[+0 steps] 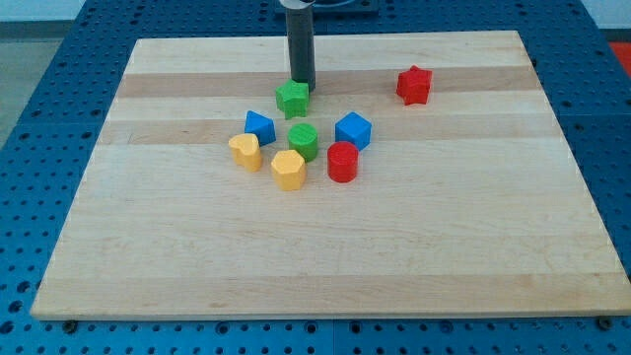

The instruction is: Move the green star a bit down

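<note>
My tip (302,83) sits at the top edge of the green star (292,97), touching it or very nearly; contact cannot be confirmed. There is no hand on this arm, only the rod, so nothing opens or closes. The star lies just below my tip, and farther below it sits the green cylinder (304,141), flanked by the blue blocks. Judging from this, the push looks barely begun: the star's short downward slide remains, stopping short of the cylinder.
</note>
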Motion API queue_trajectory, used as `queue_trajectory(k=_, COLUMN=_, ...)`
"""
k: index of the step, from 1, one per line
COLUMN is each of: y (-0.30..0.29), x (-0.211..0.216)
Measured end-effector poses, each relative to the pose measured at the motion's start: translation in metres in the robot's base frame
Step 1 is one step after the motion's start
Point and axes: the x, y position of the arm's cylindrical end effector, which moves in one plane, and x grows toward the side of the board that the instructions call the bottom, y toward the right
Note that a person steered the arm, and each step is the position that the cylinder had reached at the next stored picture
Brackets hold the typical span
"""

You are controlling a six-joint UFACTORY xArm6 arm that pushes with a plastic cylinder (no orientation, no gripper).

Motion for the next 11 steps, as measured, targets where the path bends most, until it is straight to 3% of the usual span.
queue_trajectory(k=3, y=-0.046, x=-0.011)
queue_trajectory(k=11, y=-0.017, x=0.013)
